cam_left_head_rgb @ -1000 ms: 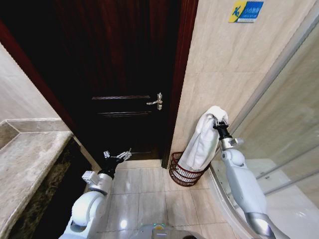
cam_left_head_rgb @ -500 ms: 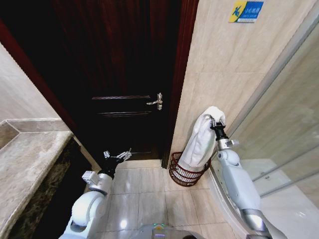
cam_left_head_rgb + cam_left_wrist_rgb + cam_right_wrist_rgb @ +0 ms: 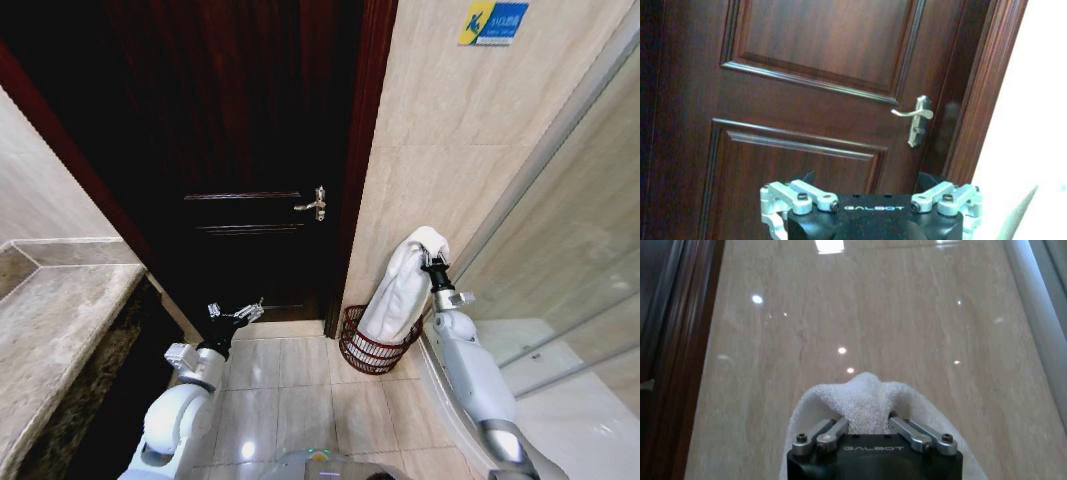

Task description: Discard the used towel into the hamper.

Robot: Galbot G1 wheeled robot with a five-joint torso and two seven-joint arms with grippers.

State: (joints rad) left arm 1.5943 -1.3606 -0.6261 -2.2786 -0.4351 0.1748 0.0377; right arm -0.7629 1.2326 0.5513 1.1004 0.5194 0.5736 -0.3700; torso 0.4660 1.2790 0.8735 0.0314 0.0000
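Right wrist view: the right gripper (image 3: pixel 863 427) is closed on a bunched fold of the white towel (image 3: pixel 863 395), the cloth pinched between the fingers and bulging out above and to either side of them. Holding it by one gathered point lets the rest hang free. In the head view the towel (image 3: pixel 400 285) drapes down from the gripper (image 3: pixel 433 263) in one long fold, and its lower end reaches the mouth of the hamper (image 3: pixel 372 350), which stands on the floor directly beneath, against the tiled wall and beside the door frame. Whether the hem is already inside the rim cannot be determined. Judgement: the grasp is kept high so the cloth feeds into the basket end first; release appears not yet made. The left gripper (image 3: pixel 236 314) is parked low, well apart from the towel, facing the dark door (image 3: pixel 813 75); its jaws stand open and empty.
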